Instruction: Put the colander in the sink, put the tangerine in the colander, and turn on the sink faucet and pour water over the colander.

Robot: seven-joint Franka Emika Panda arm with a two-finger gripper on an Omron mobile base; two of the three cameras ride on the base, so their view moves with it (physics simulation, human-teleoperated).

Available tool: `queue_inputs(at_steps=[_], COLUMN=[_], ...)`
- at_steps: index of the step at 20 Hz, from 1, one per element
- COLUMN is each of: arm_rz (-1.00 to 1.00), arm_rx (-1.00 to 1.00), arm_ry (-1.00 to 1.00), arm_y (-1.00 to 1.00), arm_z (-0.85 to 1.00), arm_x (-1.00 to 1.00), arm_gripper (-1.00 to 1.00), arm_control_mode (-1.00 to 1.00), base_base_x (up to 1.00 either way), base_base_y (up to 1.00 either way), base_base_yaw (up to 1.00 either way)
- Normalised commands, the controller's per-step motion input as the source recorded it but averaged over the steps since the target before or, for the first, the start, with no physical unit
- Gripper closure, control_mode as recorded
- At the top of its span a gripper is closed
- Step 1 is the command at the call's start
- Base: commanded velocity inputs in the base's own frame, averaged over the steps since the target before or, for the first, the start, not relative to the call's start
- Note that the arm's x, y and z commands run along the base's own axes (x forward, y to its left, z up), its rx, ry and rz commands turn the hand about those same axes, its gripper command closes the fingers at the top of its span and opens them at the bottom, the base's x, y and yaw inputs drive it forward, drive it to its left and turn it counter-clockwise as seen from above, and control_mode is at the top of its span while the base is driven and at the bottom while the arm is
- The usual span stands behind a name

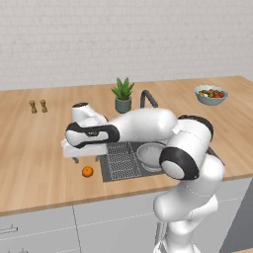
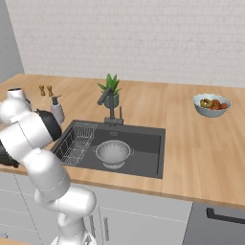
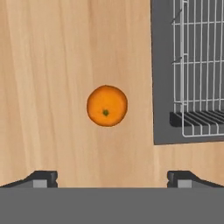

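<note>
The tangerine (image 1: pixel 87 171) (image 3: pixel 107 106) lies on the wooden counter just left of the sink (image 1: pixel 129 176) (image 2: pixel 146 146) (image 3: pixel 162 87). My gripper (image 1: pixel 85 159) (image 3: pixel 112 179) hovers above the counter close to the fruit, pointing down, open, with nothing between its fingers. The silver colander (image 1: pixel 149 154) (image 2: pixel 113 153) sits upright in the basin, to the right of the wire rack (image 1: pixel 118 159) (image 2: pixel 76 141) (image 3: pixel 199 65). The dark gooseneck faucet (image 1: pixel 148 98) (image 2: pixel 109 99) stands behind the sink; no water runs from it.
A potted plant (image 1: pixel 123 94) (image 2: pixel 111 88) stands behind the faucet. A grey soap bottle (image 2: pixel 57 110) sits left of the sink. A pale blue fruit bowl (image 1: pixel 211 94) (image 2: pixel 211 104) rests at the far right, and two small shakers (image 1: pixel 38 105) at the far left.
</note>
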Motion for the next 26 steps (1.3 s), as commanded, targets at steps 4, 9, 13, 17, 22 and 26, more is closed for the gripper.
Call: queue_inputs(at_steps=[4,9,13,17,22,26], arm_rz=[0.0,0.0,0.0,0.0,0.0,0.0], arm_rx=[0.0,0.0,0.0,0.0,0.0,0.0], arm_ry=[0.0,0.0,0.0,0.0,0.0,0.0], arm_y=[0.02,0.0,0.0,0.0,0.0,0.0], arm_z=[-0.33,-0.33,-0.23,-0.23,-0.24,-0.23], arm_x=[0.16,0.15,0.09,0.01,0.1,0.0], arm_gripper=[-1.0,-1.0,-1.0,-1.0,-1.0,-1.0], arm_control_mode=[-1.0,-1.0,-1.0,-1.0,-1.0,-1.0], base_base_x=[0.0,0.0,0.0,0.0,0.0,0.0], base_base_y=[0.0,0.0,0.0,0.0,0.0,0.0], base_base_yaw=[0.0,0.0,0.0,0.0,0.0,0.0])
